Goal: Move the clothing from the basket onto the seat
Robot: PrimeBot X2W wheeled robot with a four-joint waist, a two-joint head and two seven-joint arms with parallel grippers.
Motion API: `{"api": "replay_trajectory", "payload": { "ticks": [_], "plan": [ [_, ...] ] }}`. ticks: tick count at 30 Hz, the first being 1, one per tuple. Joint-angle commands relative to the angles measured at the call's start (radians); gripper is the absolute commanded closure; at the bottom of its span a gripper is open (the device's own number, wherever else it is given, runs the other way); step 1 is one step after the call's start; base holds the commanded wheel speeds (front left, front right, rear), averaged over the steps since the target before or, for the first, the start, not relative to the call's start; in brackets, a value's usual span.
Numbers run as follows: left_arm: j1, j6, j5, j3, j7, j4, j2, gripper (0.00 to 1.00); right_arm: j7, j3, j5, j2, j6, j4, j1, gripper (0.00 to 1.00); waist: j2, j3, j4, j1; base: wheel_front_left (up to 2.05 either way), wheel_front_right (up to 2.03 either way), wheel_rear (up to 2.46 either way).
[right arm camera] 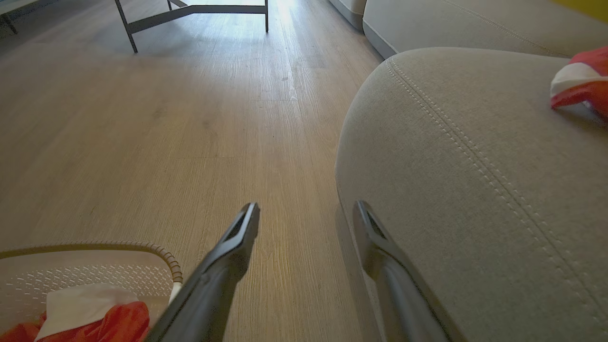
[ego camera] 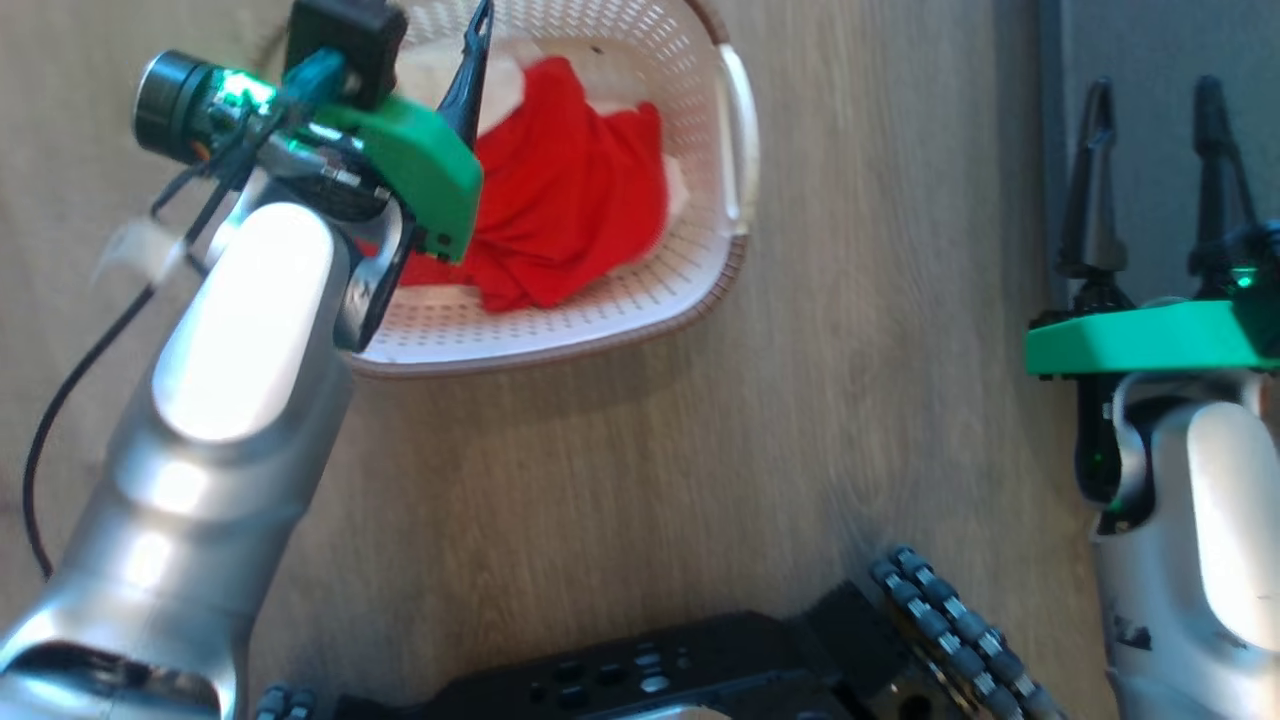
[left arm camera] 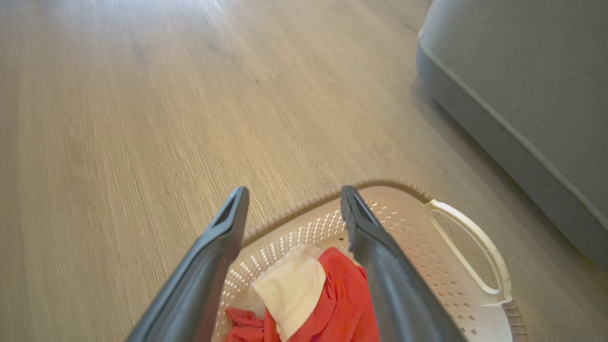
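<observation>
Head view: bright red soft fabric clothing, likely light and limp, best pinched at a raised fold, lay in the oval cream-white perforated plastic basket. Left wrist view: the left fingers spread empty above it. Right wrist view: the right fingers stood apart, empty, at the edge of the grey upholstered seat bearing another red piece.

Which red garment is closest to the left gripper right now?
The clothing in the basket, just beneath the open left gripper. The other red piece lies apart on the seat.

Light wood-grain floor, dark metal table frame beyond
</observation>
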Motion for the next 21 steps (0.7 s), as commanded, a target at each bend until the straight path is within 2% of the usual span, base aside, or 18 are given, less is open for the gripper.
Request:
{"api": "replay_trajectory", "payload": {
  "ticks": [1, 8, 21],
  "plan": [
    [-0.025, 0.004, 0.015, 0.006, 0.067, 0.037, 0.009, 0.00, -0.012, 0.028, 0.018, -0.007, 0.007, -0.024, 0.014, 0.00, 0.0001, 0.051, -0.056, -0.0003, 0.00, 0.00, 0.00],
    [-0.105, 0.021, 0.025, -0.001, 0.207, 0.232, 0.023, 0.00, -0.012, 0.063, 0.078, -0.007, 0.007, -0.023, 0.017, 0.00, 0.0001, 0.106, -0.138, -0.0003, 0.00, 0.00, 0.00],
    [-0.195, 0.059, 0.035, 0.017, 0.247, 0.451, 0.100, 0.00, -0.012, 0.121, 0.154, -0.007, 0.007, -0.029, 0.044, 0.00, 0.0001, 0.166, -0.239, -0.0003, 0.00, 0.00, 0.00]
  ]
}}
